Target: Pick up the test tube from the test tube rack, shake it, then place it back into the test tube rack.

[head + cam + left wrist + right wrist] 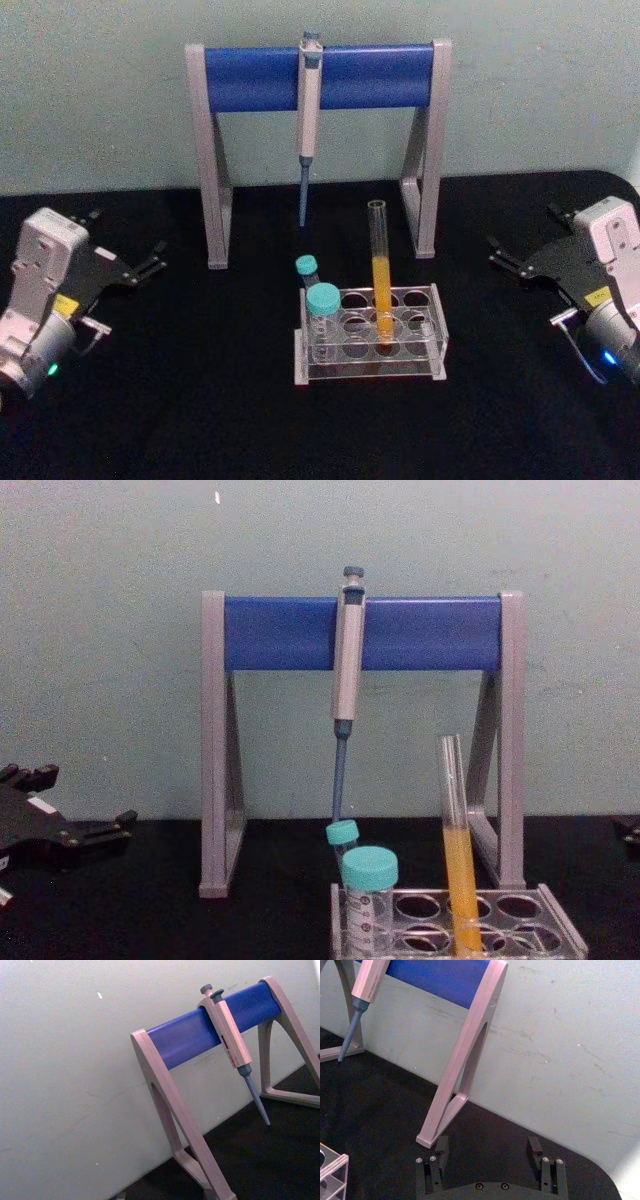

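Found a pipette stand (250,77) behind the test tube rack (436,335), with a grey pipette (309,100) hanging from its blue bar and two teal-capped tubes (322,300) at the rack's left end. Saw the test tube (381,275) upright in the rack, well apart from both grippers. Noted the left gripper (127,235) and right gripper (524,232) raised at the table's (200,400) sides, fingers spread, holding nothing.

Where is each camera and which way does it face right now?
Head: high, looking down at the test tube in the test tube rack, left gripper and right gripper either side.
Chest: low, facing the wall; left gripper at left edge.
Left wrist: faces the pipette stand and wall.
Right wrist: faces the stand's leg, own open fingers ahead.
Shared: head and chest both see tube, rack, stand.
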`<act>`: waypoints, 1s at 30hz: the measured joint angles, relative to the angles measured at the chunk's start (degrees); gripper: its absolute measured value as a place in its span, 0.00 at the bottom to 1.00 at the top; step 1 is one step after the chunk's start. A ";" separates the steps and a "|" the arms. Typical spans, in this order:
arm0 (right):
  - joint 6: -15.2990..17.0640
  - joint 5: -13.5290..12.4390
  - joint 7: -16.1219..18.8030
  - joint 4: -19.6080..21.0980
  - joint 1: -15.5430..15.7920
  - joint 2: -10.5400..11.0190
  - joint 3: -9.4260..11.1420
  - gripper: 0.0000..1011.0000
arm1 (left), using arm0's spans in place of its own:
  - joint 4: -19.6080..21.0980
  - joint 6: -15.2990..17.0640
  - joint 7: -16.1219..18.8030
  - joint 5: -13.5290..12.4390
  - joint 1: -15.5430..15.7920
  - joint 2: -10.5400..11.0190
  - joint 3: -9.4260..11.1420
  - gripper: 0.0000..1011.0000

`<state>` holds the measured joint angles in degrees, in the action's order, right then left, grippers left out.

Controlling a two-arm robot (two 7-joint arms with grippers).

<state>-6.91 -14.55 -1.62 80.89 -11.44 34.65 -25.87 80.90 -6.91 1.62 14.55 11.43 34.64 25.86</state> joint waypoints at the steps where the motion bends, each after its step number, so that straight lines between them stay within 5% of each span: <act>1: -0.01 0.00 0.00 0.00 0.00 0.00 0.00 0.99 | 0.00 0.00 0.00 0.00 0.00 0.00 0.00 0.99; 30: 0.01 0.01 0.00 0.00 0.00 0.00 0.00 0.99 | 0.00 0.00 0.00 0.00 0.00 0.00 0.00 0.99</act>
<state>-6.90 -14.55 -1.62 80.90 -11.44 34.65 -25.86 80.90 -6.91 1.62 14.55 11.43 34.64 25.86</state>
